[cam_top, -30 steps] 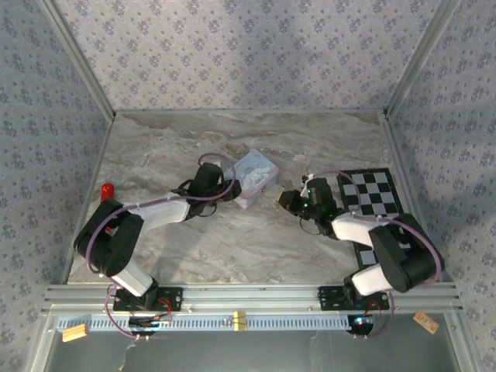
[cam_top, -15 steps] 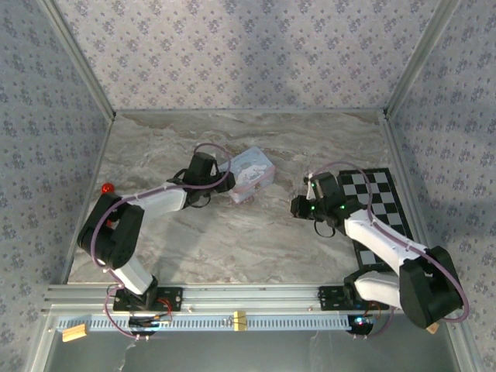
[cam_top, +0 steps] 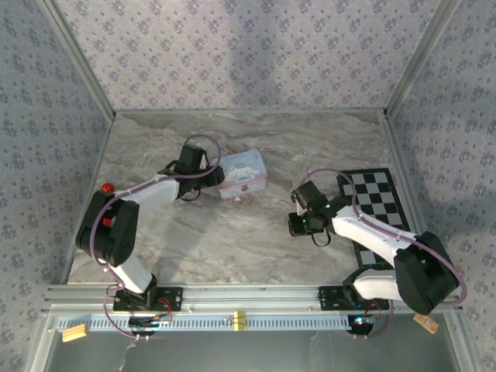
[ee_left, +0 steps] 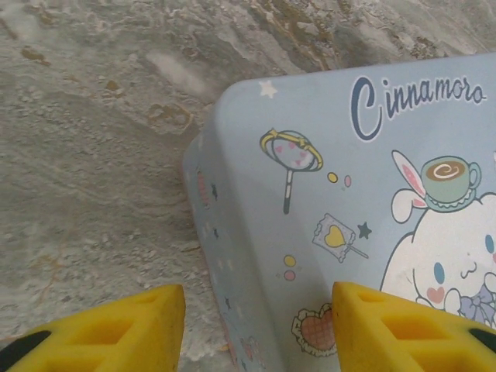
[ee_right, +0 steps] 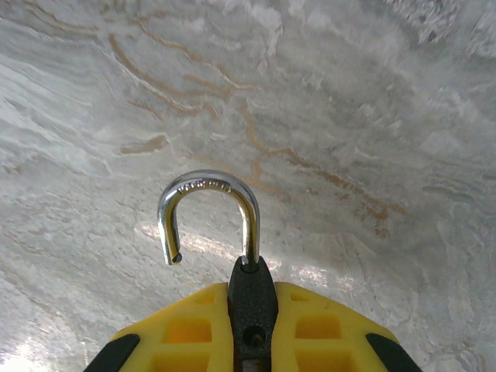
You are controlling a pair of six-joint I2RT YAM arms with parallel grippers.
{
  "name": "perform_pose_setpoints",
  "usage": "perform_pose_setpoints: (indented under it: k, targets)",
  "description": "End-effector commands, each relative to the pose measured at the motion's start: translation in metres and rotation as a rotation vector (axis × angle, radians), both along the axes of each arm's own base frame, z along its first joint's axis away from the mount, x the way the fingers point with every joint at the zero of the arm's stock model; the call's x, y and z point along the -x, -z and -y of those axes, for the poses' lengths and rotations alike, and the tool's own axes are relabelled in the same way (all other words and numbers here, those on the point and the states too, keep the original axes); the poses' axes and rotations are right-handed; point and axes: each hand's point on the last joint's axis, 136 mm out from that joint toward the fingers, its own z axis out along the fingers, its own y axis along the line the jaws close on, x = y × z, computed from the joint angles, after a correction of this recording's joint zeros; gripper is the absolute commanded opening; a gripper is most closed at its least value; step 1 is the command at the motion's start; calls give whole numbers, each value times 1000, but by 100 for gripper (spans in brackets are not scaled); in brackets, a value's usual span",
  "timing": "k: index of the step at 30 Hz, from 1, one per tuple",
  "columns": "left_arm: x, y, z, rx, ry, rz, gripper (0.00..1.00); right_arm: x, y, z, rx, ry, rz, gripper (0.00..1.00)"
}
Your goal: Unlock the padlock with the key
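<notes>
Marble table [cam_top: 232, 240]; left pincer [ee_left: 256, 314] half-open astride tin [ee_left: 349, 194] corner; right pincer [ee_right: 252, 298] clamps padlock [ee_right: 250, 279], shackle open.

- A blue cartoon tin box [cam_top: 243, 175] on the grey marble table [cam_top: 232, 240].
- A black-and-white checkered mat [cam_top: 380, 203] at the right.
- A small red thing [cam_top: 108, 187] far left.

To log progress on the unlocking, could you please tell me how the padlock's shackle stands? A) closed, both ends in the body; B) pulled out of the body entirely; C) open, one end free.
C: in the right wrist view the padlock held in the right claw has its shackle open, with one end hanging free.
</notes>
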Motion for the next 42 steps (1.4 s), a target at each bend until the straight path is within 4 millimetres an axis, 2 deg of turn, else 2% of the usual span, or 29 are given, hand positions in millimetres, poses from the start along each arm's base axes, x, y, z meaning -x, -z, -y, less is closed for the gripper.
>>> perform_pose_setpoints:
  k: [1,6,9,14,17,31,36,42]
  targets:
    - [11,-17,-13,-44,6,13,53,3,0,5,65,-10,-14,0]
    - [27,-48,-25,-20,6,160,56,7,8,9,96,-1,-37,0]
    - [39,-56,-37,-30,-4,222,56,9,11,8,105,-4,-43,0]
    - [58,-61,-56,-28,-25,293,57,8,13,7,129,-11,-42,0]
    - [69,-63,-69,-35,-47,333,59,13,18,13,167,-8,-72,0]
    - [111,-74,-127,-86,-188,483,66,9,20,37,268,72,-121,0]
    - [119,-75,-138,-95,-226,512,69,6,23,41,311,63,-129,0]
    - [123,-77,-142,-97,-236,536,71,5,29,49,378,53,-148,0]
